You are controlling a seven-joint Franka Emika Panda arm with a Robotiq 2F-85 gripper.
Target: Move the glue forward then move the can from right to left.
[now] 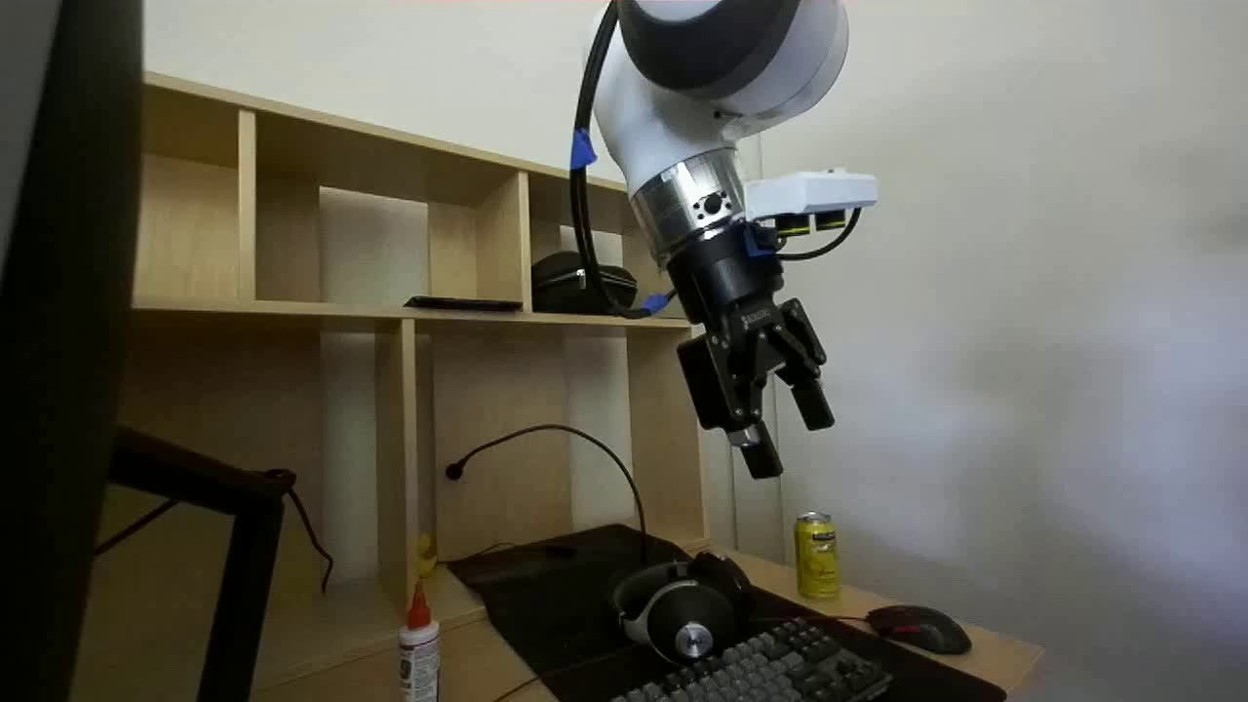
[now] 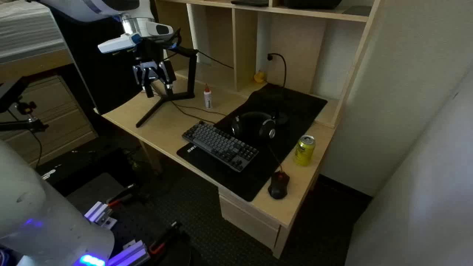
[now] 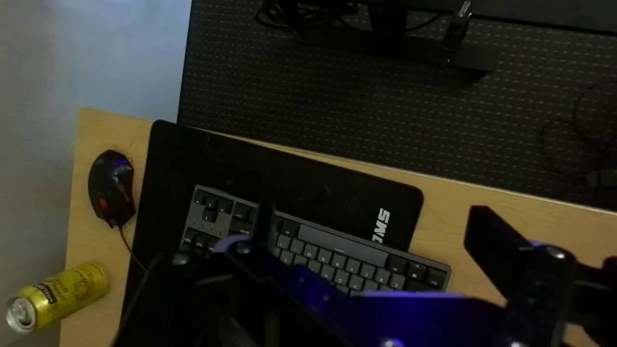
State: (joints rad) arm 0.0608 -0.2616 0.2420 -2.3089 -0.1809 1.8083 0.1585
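The glue, a slim white bottle with an orange-red pointed cap, stands upright on the desk in both exterior views [image 1: 420, 663] [image 2: 207, 99]. The glue is out of view in the wrist view. The yellow-green can stands upright near the desk's side edge, by the mouse, in both exterior views [image 1: 817, 558] [image 2: 304, 152]. The can also shows at the lower left of the wrist view [image 3: 67, 294]. My gripper is open and empty, high above the desk, apart from both, in both exterior views [image 1: 792, 444] [image 2: 159, 91]. Its spread fingers show in the wrist view [image 3: 373, 212].
A black desk mat [image 2: 236, 188] bears a keyboard [image 2: 221, 146] and headphones [image 2: 255, 123]. A dark mouse [image 2: 279, 184] lies in front of the can. A black monitor stand [image 2: 181, 96] stands beside the glue. A wooden shelf [image 1: 390, 314] rises at the back of the desk.
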